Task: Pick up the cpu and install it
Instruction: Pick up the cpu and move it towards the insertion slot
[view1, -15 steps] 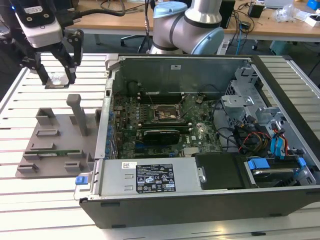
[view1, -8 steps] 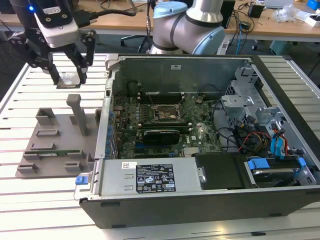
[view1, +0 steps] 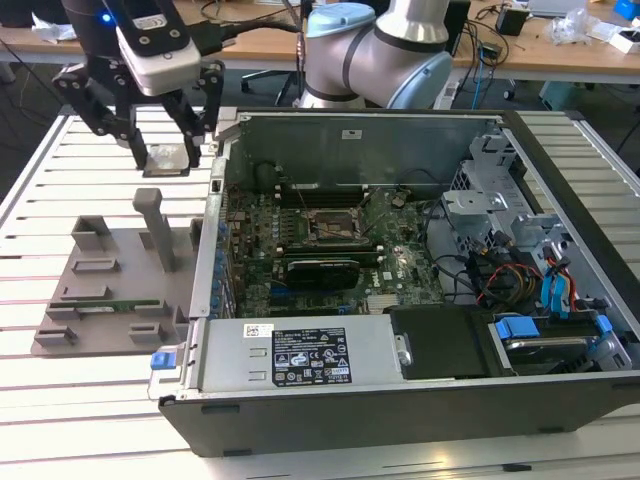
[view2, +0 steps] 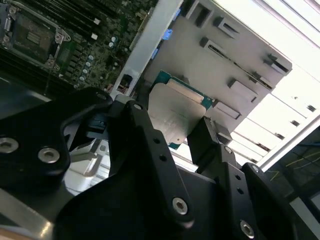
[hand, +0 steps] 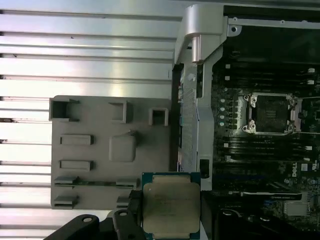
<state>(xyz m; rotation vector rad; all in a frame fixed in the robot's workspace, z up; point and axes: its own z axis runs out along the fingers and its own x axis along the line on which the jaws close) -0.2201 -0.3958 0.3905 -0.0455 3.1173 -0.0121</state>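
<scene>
Step in hand: carry phase, pick done, install not done. Gripper (view1: 168, 150) is clamped on the cpu (hand: 171, 202), one finger on each of two opposite edges, silvery lid facing toward the wrist. In both wrist views the chip hangs over the grey fixture tray (hand: 100, 155), at the tray's edge near the computer case (view1: 400, 400). It looks lifted clear of the tray, though the gap under it is hard to judge from these angles. In the exterior view the gripper sits at the exterior view's left, outside the case and over the slatted table (view1: 60, 400).

Socket (hand: 270, 114) on the motherboard is empty and well apart from the chip, with the case wall between them. Its frame looks open, not sure.

Judgement: what's left calls for clearing the case wall, keeping the chip level, and squaring its edges and corner marks to the socket before lowering. A tilted or offset drop risks bent pins, and the edge grip leaves little slack.
</scene>
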